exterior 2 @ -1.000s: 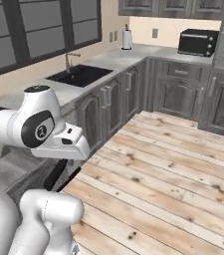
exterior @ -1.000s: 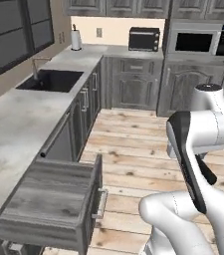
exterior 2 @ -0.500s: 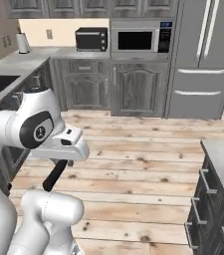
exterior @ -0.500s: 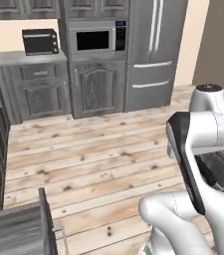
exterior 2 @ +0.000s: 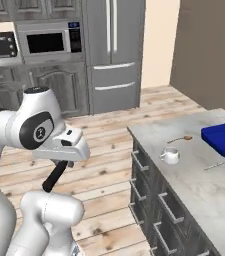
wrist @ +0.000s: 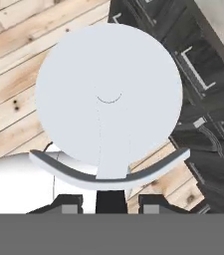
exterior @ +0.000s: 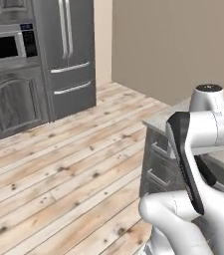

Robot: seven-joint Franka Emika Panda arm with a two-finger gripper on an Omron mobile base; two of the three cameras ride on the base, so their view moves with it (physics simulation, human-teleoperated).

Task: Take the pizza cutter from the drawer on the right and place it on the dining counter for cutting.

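Fingers of my gripper (wrist: 108, 201) are closed tight on the black handle of the pizza cutter (wrist: 108, 99). In the hand view its round silvery-white wheel spreads out above my fingertips toward twelve o'clock, with its curved guard just above them. In the right base view the cutter's black handle (exterior 2: 55, 176) slants down toward seven o'clock from my hand, over the wooden floor (exterior 2: 109, 130). The dining counter (exterior 2: 194, 145) lies at three o'clock in that view, well apart from the cutter. On its marble top sit a small white cup (exterior 2: 170, 156), a wooden spoon (exterior 2: 180, 139), a thin silvery utensil (exterior 2: 217, 164) and a blue tray (exterior 2: 219, 138). A steel refrigerator (exterior 2: 114, 50) stands at twelve o'clock.
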